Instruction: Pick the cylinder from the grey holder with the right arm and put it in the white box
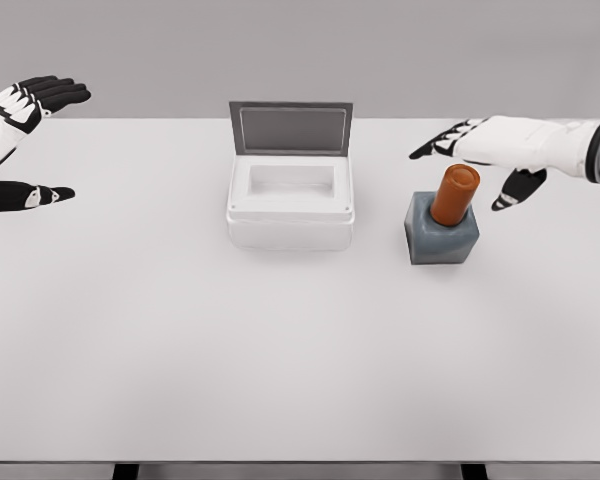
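Your right hand, fingers spread wide and holding nothing, hangs just behind the orange cylinder standing tilted in the grey holder; a careless closing could jam the cylinder or drag the holder toward the white box.

White table under a plain grey backdrop; two dark legs at its near edge
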Robot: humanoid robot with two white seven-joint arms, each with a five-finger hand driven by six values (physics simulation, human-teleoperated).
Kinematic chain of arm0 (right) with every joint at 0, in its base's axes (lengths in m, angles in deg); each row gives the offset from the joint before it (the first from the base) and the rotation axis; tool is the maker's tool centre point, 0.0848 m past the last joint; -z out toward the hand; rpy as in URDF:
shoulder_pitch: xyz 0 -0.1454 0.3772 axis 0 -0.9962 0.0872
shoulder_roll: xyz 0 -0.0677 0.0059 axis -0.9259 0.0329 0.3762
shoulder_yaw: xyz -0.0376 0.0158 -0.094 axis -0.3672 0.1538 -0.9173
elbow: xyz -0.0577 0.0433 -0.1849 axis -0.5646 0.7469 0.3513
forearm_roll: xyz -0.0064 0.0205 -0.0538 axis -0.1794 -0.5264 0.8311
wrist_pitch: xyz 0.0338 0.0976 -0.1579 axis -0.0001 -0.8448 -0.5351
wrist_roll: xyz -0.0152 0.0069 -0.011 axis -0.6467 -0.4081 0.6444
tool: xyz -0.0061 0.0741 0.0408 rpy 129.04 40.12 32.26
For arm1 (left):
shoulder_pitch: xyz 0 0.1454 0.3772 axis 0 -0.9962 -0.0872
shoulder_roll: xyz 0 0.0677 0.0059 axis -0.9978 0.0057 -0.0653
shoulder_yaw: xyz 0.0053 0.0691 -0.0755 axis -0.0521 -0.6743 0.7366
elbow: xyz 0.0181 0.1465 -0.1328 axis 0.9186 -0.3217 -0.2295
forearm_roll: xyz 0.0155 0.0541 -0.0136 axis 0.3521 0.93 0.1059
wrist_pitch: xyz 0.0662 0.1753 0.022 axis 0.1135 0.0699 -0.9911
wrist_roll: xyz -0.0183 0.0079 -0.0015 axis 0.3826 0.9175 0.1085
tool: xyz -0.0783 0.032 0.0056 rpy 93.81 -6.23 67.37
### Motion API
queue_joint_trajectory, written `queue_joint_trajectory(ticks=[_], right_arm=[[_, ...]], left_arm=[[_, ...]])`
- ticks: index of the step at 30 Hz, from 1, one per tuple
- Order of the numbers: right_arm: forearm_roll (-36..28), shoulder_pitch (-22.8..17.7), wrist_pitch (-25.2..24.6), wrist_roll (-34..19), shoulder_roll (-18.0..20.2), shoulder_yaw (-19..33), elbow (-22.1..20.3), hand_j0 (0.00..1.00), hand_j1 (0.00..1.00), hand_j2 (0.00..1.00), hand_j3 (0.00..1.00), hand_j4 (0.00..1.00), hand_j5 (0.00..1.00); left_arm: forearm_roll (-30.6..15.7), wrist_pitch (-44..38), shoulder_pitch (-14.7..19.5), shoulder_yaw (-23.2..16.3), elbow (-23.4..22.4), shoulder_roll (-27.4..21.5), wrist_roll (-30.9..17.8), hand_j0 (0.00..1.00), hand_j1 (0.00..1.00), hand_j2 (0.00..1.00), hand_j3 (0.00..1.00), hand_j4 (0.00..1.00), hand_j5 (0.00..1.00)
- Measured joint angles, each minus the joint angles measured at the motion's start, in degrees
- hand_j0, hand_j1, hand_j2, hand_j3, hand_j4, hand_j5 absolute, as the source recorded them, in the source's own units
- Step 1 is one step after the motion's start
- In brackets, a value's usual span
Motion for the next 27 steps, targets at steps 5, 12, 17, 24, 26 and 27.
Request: queue_joint_trajectory(ticks=[5, 12, 17, 24, 26, 27], right_arm=[[0.0, -0.1, 0.8, 0.0, 0.0, -0.6, 0.9, 1.0, 1.0, 1.0, 1.0, 1.0, 1.0], [0.0, -0.1, 1.6, 0.0, -0.6, -2.4, 2.1, 1.0, 1.0, 1.0, 1.0, 1.0, 1.0], [0.1, 0.0, 1.9, 0.0, -0.6, -2.6, 2.9, 0.91, 0.91, 0.91, 0.91, 0.91, 0.91], [0.1, 0.0, 2.5, 0.0, -0.6, -2.6, 3.0, 0.63, 0.63, 0.63, 0.63, 0.63, 0.63], [0.1, 0.0, 3.1, 0.0, -0.7, -2.5, 2.9, 0.63, 0.63, 0.63, 0.63, 0.63, 0.63], [0.1, 0.0, 3.3, 0.1, -0.7, -2.5, 2.9, 0.63, 0.63, 0.63, 0.63, 0.63, 0.63]], left_arm=[[0.0, 0.0, 0.0, 0.0, 0.0, 0.1, 0.0, 1.0, 1.0, 1.0, 1.0, 1.0, 1.0], [0.0, 0.0, 0.0, 0.0, 0.0, 0.2, 0.0, 1.0, 1.0, 1.0, 1.0, 1.0, 1.0], [0.0, 0.0, 0.0, 0.0, 0.0, 0.2, 0.0, 1.0, 1.0, 1.0, 1.0, 1.0, 1.0], [0.0, 0.0, 0.0, 0.0, 0.0, 0.4, 0.0, 1.0, 1.0, 1.0, 1.0, 1.0, 1.0], [0.0, 0.0, 0.0, 0.0, 0.0, 0.4, 0.0, 1.0, 1.0, 1.0, 1.0, 1.0, 1.0], [0.0, 0.0, 0.0, 0.0, 0.0, 0.4, 0.0, 1.0, 1.0, 1.0, 1.0, 1.0, 1.0]])
